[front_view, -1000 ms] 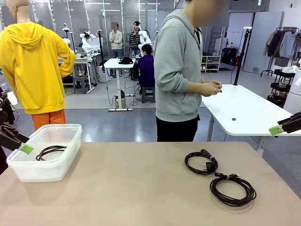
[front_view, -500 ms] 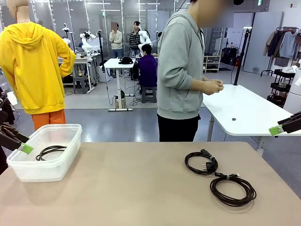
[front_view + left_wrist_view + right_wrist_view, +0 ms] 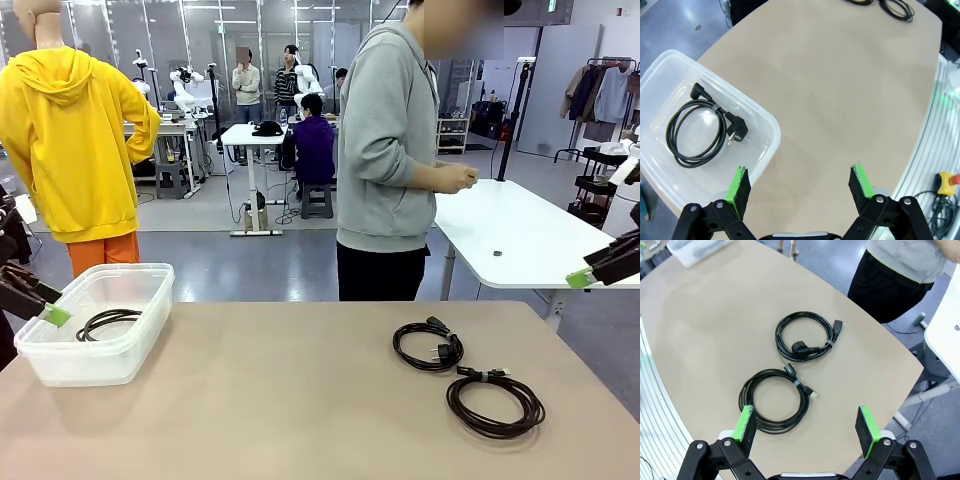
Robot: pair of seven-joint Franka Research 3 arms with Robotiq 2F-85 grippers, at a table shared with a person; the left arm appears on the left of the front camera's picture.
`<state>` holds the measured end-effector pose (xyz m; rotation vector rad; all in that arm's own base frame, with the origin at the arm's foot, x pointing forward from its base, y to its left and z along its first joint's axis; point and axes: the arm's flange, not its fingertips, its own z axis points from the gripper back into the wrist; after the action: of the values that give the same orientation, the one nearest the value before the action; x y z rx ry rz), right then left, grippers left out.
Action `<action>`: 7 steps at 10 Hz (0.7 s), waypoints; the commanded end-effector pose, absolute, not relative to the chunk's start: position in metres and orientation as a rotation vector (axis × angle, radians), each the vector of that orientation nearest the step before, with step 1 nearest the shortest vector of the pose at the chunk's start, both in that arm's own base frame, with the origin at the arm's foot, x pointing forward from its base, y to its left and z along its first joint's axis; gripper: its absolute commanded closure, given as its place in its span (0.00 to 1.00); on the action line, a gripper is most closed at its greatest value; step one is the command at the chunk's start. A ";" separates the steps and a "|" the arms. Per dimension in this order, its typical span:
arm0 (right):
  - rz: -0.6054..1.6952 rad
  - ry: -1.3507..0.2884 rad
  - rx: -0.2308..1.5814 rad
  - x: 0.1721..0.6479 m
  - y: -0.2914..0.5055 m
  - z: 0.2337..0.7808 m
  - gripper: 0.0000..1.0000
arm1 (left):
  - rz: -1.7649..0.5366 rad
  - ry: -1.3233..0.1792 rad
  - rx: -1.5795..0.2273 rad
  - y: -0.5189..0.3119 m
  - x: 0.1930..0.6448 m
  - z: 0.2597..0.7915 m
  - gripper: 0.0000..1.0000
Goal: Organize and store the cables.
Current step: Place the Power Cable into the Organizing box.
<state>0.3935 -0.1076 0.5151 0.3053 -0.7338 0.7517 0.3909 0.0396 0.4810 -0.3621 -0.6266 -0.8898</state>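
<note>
Cables lie clear of both my end effectors. My left end effector has its fingers spread apart above the tan tabletop. At ten o'clock from it sits a clear plastic bin, and one black coil with two plug ends lies flat on its floor. My right end effector is also spread apart, looking down on the tabletop. At eleven o'clock, just past one fingertip, lies a tied coil. At twelve o'clock beyond that, just beside it, is a plug coil bound with a pale tie. Farther out, at one o'clock, a person in a grey hoodie stands at the tabletop's far side with hands held together in front of the body, beside a white table.
</note>
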 end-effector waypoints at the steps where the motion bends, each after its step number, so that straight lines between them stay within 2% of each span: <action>1: 0.752 -0.639 0.197 0.420 -0.091 0.521 0.00 | -0.864 -0.635 -0.353 0.037 0.395 0.481 0.00; 2: 0.709 -0.531 0.074 0.450 -0.070 0.523 0.00 | -0.864 -0.635 -0.353 0.037 0.395 0.481 0.00; 3: 0.758 -0.449 0.066 0.480 -0.047 0.521 0.00 | -0.864 -0.635 -0.353 0.037 0.395 0.481 0.00; 7: 0.702 -0.315 -0.052 0.567 0.016 0.481 0.00 | -0.864 -0.635 -0.353 0.037 0.395 0.481 0.00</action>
<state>0.5519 0.0126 0.4764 -0.0382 -0.3525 0.7523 0.3913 0.0395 0.4810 -0.3604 -0.6253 -0.8898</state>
